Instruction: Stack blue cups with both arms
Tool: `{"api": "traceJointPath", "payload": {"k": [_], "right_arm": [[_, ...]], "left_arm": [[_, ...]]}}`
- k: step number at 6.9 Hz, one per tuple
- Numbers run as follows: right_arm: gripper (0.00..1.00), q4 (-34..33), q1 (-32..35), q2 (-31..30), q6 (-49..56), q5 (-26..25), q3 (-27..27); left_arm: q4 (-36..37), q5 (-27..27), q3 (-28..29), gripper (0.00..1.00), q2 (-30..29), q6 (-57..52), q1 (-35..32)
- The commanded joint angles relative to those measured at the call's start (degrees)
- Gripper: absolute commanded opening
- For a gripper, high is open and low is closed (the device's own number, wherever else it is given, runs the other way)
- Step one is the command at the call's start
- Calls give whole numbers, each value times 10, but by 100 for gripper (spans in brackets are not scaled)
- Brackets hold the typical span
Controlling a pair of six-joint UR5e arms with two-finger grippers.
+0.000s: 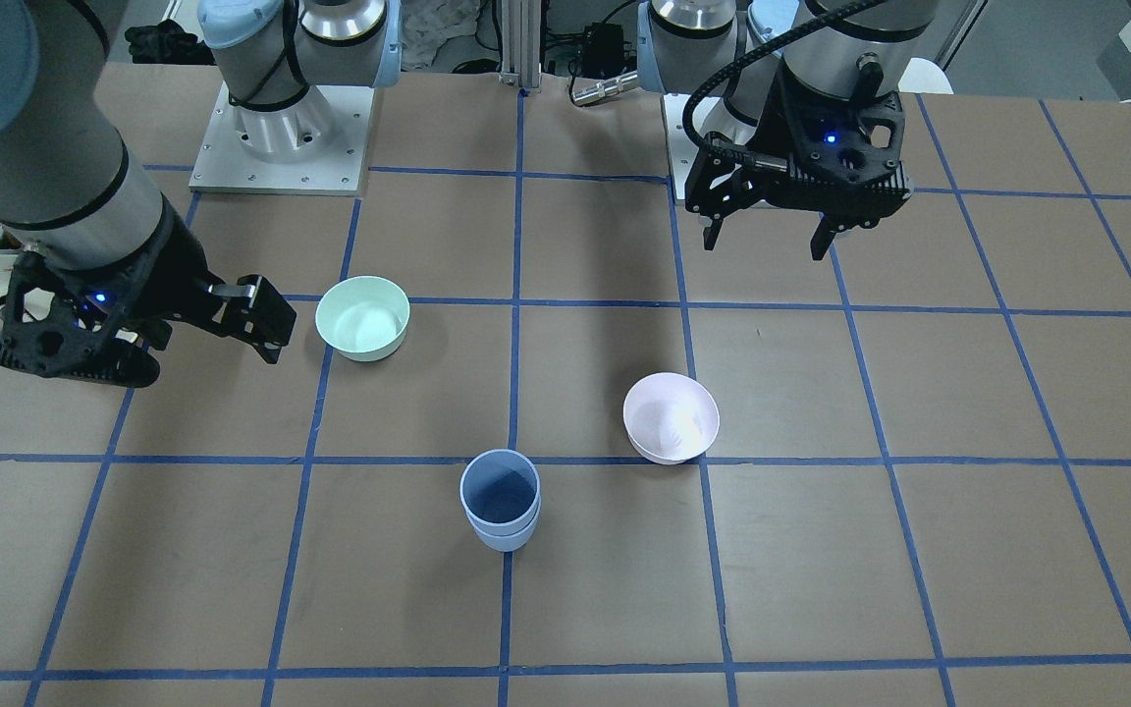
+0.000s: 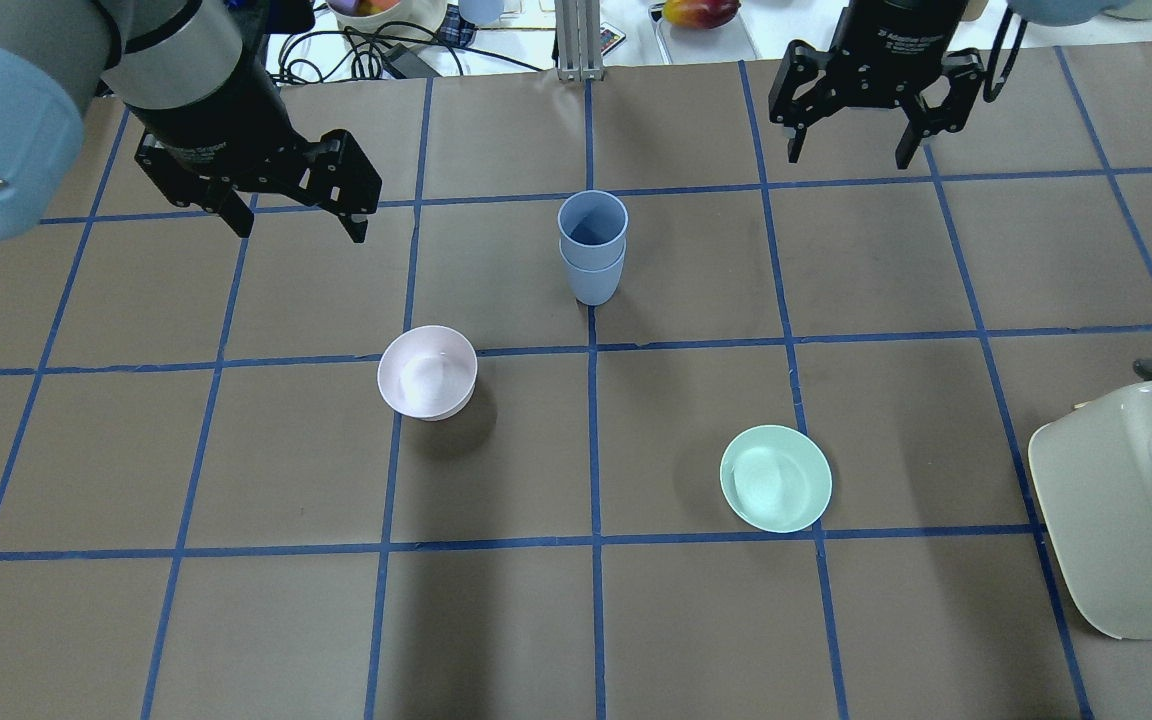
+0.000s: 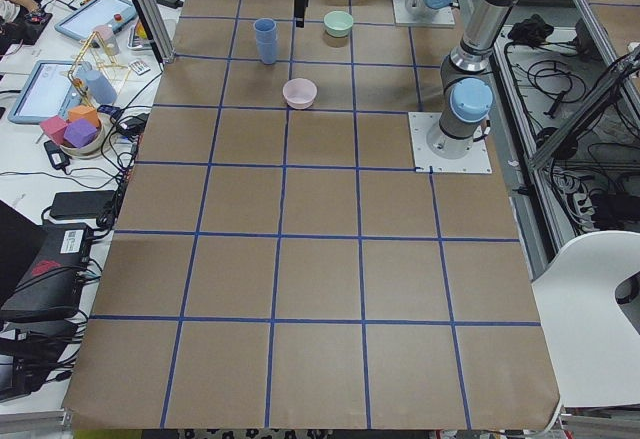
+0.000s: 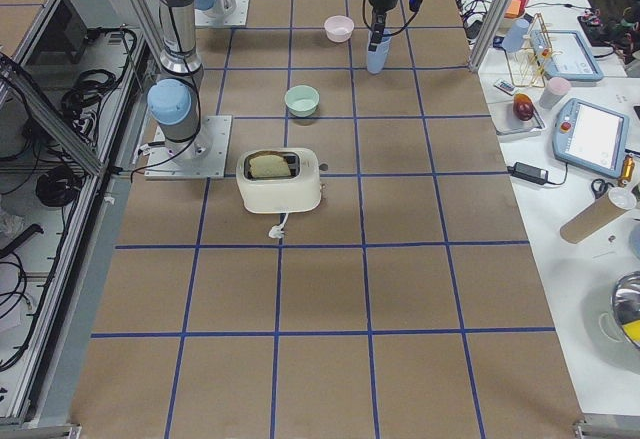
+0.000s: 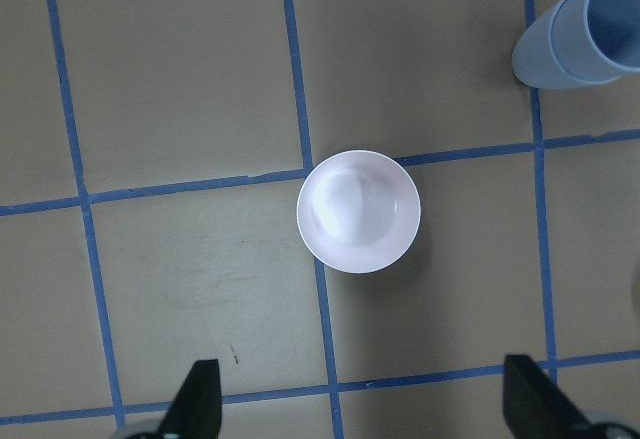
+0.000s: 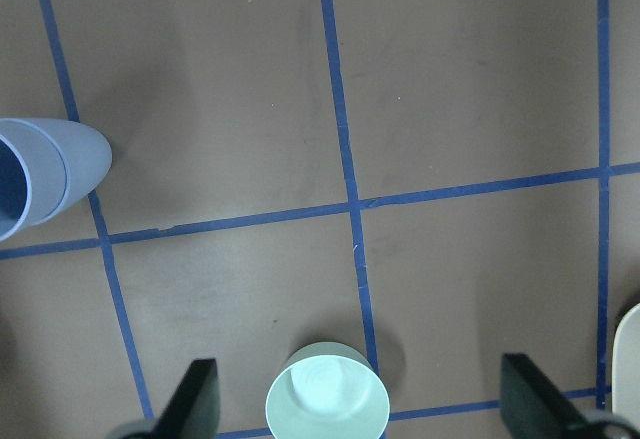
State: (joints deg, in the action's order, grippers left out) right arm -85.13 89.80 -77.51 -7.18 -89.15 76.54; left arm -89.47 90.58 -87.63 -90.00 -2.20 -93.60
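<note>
The two blue cups (image 2: 592, 245) stand nested, one inside the other, upright on the paper-covered table near a blue tape line. They also show in the front view (image 1: 500, 503), at the top right of the left wrist view (image 5: 585, 29) and at the left edge of the right wrist view (image 6: 40, 169). My left gripper (image 2: 298, 218) (image 1: 765, 245) is open and empty, raised above the table over the pink bowl's side. My right gripper (image 2: 850, 152) (image 1: 207, 358) is open and empty, raised over the mint bowl's side. Neither gripper touches the cups.
A pale pink bowl (image 2: 427, 372) (image 5: 358, 211) stands to the cups' left. A mint-green bowl (image 2: 775, 478) (image 6: 327, 404) stands nearer the robot on the right. A cream toaster (image 2: 1126, 510) sits at the top view's right edge. Both arm bases (image 1: 281, 137) stand at the robot's side.
</note>
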Motion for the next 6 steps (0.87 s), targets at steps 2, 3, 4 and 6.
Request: {"api": "traceJointPath", "payload": {"k": [2, 3, 4, 6], "right_arm": [[100, -9, -6, -43, 6, -1, 50], [100, -10, -6, -43, 8, -1, 50], [100, -10, -6, -43, 7, -1, 50], [100, -10, -5, -43, 8, 0, 50]], "left_arm": [[0, 0, -1, 100, 0, 0, 0], [0, 0, -1, 100, 0, 0, 0], [0, 0, -1, 100, 0, 0, 0], [-1, 0, -1, 100, 0, 0, 0]]}}
